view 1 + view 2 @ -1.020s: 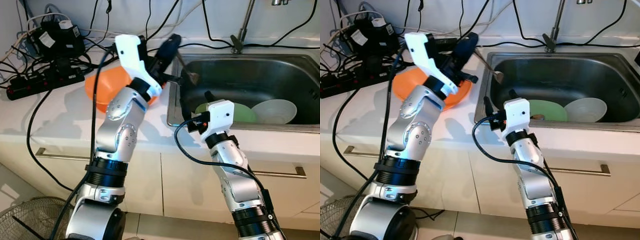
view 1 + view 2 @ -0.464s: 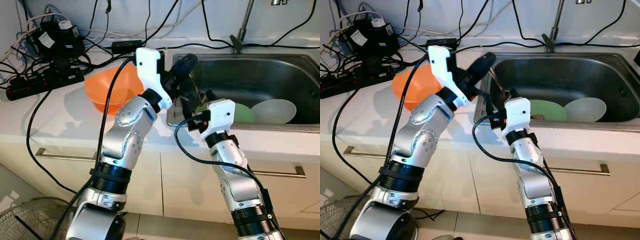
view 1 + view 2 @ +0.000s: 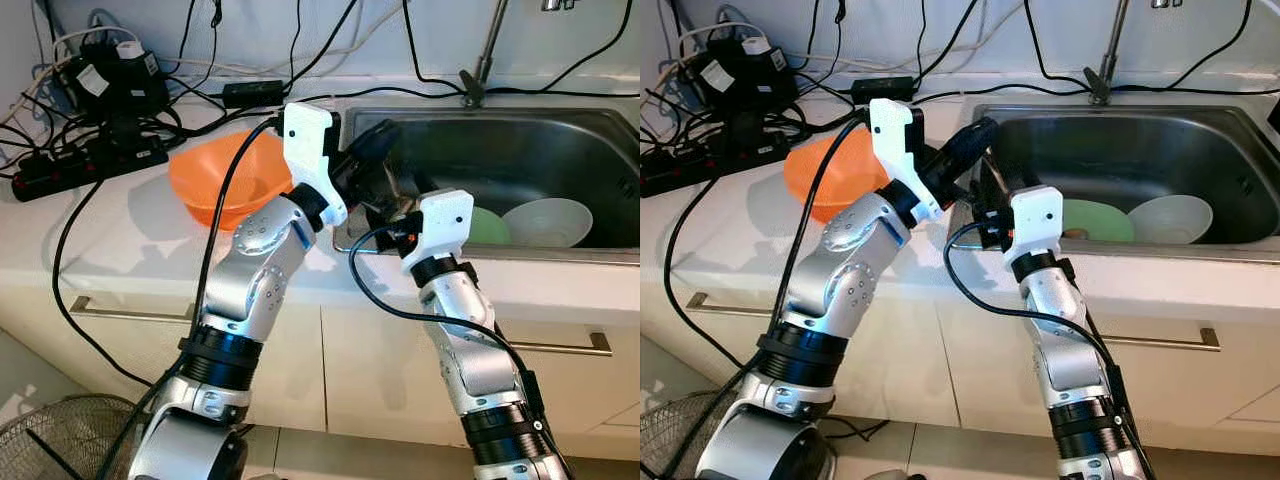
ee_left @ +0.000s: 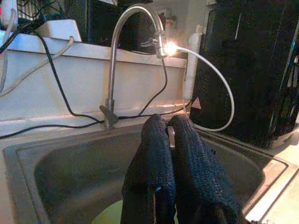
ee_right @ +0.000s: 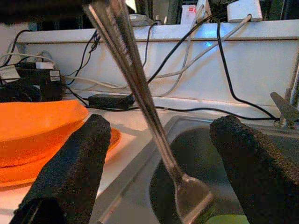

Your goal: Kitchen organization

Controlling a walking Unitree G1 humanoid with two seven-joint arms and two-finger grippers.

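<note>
the left tool (image 4: 170, 140), clamped on a metal spoon (image 5: 140, 93) over the sink's (image 3: 520, 135) 9 o'clock rim, dangles it between the right tool's (image 5: 159, 158) spread fingers; a mistimed release would drop it among the bowls. a second ago it hung higher, over the sink's left edge.

Both arms are shiny silver with round joints and black rings. Each wrist ends in a white boxy block. Black cables loop along the arms. The left gripper (image 4: 170, 154) and right gripper (image 5: 161, 154) have thick, rough black fingers.
</note>
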